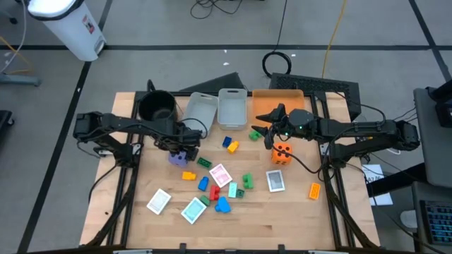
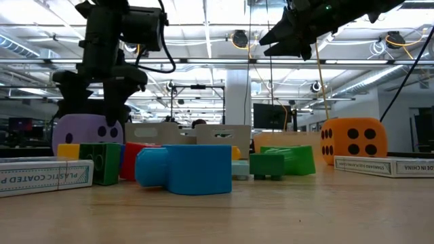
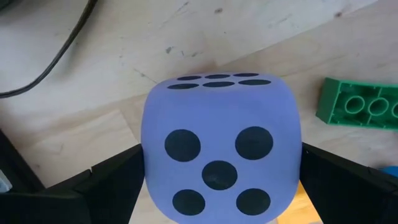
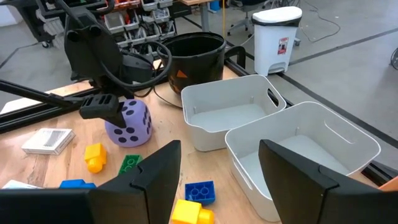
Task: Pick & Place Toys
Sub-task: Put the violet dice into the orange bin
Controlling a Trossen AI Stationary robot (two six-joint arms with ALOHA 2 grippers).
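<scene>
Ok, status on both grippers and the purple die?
Left gripper open, fingers either side of purple die, die on the table. Right gripper empty, raised near the bins. Nothing in the way.

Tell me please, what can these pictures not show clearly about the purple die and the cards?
- Purple die: in the left wrist view its bottom is cut off by the picture edge; whether the left gripper fingers touch it is unclear.
- Playing cards: in the high view their faces are too small to read.
- Black pot: its inside is dark.
</scene>
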